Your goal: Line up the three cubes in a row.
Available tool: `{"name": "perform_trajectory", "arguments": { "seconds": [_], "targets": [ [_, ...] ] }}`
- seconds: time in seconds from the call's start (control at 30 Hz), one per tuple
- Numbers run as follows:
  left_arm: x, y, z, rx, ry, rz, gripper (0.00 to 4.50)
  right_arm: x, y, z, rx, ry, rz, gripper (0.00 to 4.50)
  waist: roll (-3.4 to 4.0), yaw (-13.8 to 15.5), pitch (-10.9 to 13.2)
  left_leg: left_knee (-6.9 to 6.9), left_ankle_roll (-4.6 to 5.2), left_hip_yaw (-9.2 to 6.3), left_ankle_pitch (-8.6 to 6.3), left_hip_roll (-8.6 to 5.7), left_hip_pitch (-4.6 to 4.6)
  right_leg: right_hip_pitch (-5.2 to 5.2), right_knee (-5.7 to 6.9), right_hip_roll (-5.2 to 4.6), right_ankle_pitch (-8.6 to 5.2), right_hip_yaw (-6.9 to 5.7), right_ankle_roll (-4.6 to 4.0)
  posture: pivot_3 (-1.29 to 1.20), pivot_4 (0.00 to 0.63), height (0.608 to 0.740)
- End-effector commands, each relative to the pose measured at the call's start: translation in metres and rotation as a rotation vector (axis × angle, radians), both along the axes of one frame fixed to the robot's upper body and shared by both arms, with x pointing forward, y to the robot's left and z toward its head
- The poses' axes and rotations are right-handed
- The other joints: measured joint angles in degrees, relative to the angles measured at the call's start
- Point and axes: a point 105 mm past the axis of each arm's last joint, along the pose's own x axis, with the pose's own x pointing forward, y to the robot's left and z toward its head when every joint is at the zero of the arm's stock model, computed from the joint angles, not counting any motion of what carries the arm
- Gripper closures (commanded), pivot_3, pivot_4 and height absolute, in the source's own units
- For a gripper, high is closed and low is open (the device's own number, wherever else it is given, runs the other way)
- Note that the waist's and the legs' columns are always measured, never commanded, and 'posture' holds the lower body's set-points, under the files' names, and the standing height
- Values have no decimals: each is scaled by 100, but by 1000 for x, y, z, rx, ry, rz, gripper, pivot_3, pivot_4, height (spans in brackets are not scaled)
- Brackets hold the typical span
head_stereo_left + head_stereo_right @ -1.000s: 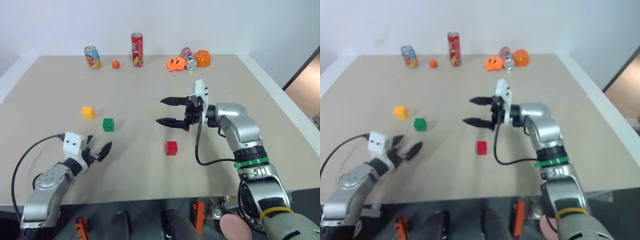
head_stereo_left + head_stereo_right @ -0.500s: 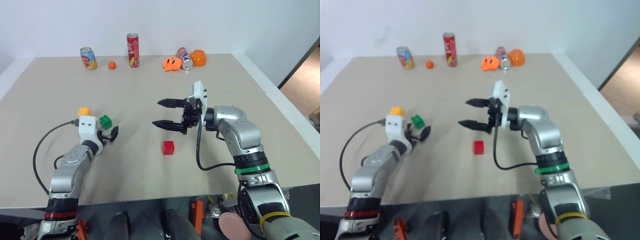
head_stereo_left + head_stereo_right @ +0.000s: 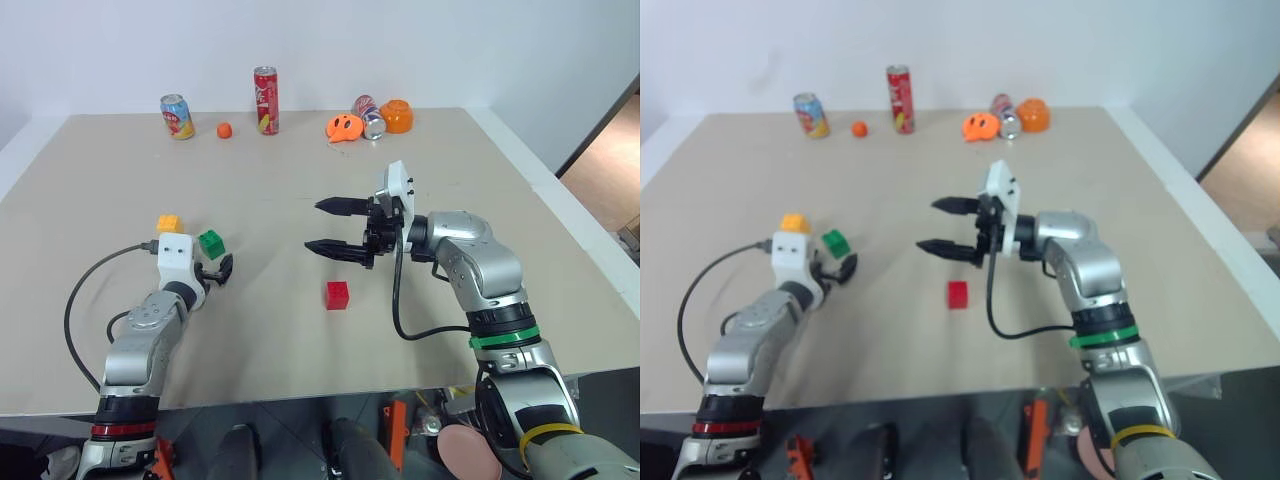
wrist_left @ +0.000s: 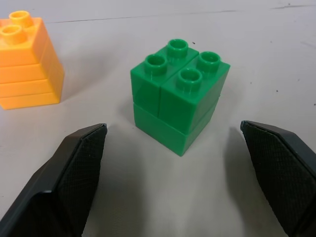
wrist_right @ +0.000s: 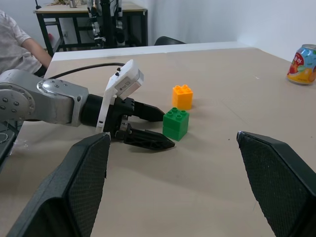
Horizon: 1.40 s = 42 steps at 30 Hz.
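**Green cube dead ahead of L end effector — approach geometry**

L end effector [image 3: 213, 271] sat low over the table [image 3: 300, 190], fingers spread wide, nothing between them. Green cube [image 4: 178, 108] lay straight ahead along the finger axis, roughly centred in the gap but beyond the tips and not touched; L wrist view showed bare table between each finger and the cube's sides. Cube was turned corner-on to the end effector, so the pads would likely meet edges rather than flat faces unless the wrist rolls or the cube gets squared up (judgement).

Yellow cube [image 3: 169, 224] sat just beside the green one, farther out on robot's left and slightly beyond it; apart, not touching.

Red cube [image 3: 338, 295] stood alone near table centre, well apart from the other two and nearer robot's right.

R end effector [image 3: 332, 226] was held above the table, pointing toward robot's left, fingers spread, empty. Red cube lay just below and nearer the robot than its tips.

Judgement: L arm is clearly nearer green/yellow, R arm nearer red. Next move turns on a short straight-ahead advance of L onto green. Row not yet formed.
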Motion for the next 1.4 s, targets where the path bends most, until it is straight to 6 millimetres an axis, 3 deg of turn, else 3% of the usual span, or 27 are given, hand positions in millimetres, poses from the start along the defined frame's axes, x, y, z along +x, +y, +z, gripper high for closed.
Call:
{"name": "perform_trajectory", "arguments": {
  "seconds": [0.03,0.47,0.63,0.77,0.93,1.13,1.23,1.4],
  "targets": [
    [7,10,10,22,-30,35,0,-3,1,10,14,-47,11,260,0,0,0,0,0,0,0,0,0,0,0,0,0,0,0,0,150,740],
    [25,14,13,61,-49,-29,0,-2,0,11,-3,-60,9,260,0,0,0,1,0,0,1,0,1,0,0,1,3,1,-1,0,150,740],
    [28,10,14,58,-51,-81,1402,-2,0,11,-7,-64,9,232,0,1,0,0,0,1,1,-1,0,0,0,0,4,1,0,0,150,740],
    [25,1,13,45,-45,-152,2778,-2,0,12,-7,-67,11,232,0,1,0,-2,0,1,0,0,-1,-1,0,0,4,1,3,0,150,740],
    [25,4,18,44,-49,-164,3134,-1,1,13,-5,-71,12,232,0,5,0,-1,0,1,0,-1,-2,-1,-1,0,6,1,7,0,150,740],
    [23,5,31,47,-85,-203,3134,0,2,14,-4,-73,13,232,0,2,0,-2,0,1,0,0,-2,-2,-1,0,4,1,4,0,150,740],
    [11,-9,47,63,-161,-363,3134,-1,3,12,-12,-72,22,232,0,2,0,-2,0,1,0,0,-6,-5,-1,0,4,1,4,0,150,740],
    [-16,-14,55,107,-180,-643,3134,-4,0,12,-34,-70,43,232,1,-6,1,-9,-3,2,-1,2,-6,-10,-2,0,-4,1,-10,0,150,740]
  ]
}}
